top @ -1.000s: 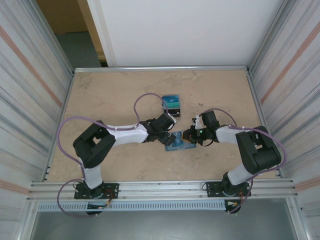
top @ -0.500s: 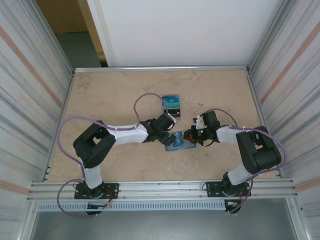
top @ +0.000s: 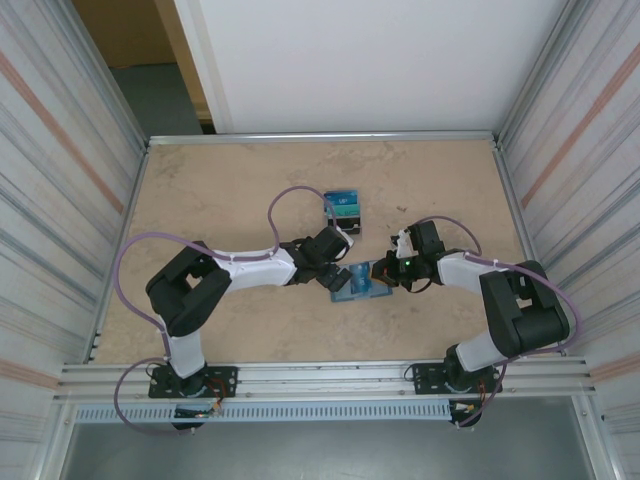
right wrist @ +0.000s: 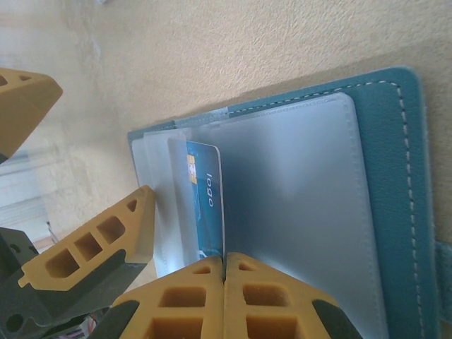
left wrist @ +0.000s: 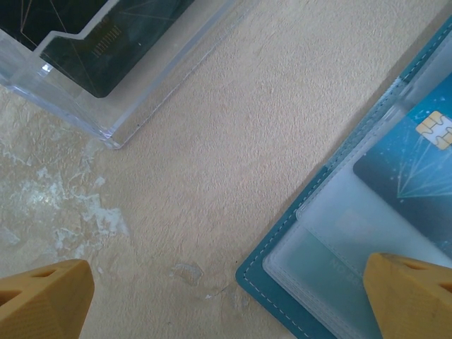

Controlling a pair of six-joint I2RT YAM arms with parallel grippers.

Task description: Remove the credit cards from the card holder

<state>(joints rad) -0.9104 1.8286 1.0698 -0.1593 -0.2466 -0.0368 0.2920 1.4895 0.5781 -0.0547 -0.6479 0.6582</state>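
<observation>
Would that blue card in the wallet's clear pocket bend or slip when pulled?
The card looks thin, flat and glossy: probably stiff, light, slippery. Tucked under a clear pocket of the card holder, it may drag the holder along.

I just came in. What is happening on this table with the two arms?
Two robot arms work on an open teal card holder lying on the table. The left gripper stands wide open, one finger over the holder's pocket side, seemingly to pin it. The right gripper is shut at the edge of a blue credit card between the clear pockets; whether it really pinches it is unclear. A clear stand nearby holds a dark card.
</observation>
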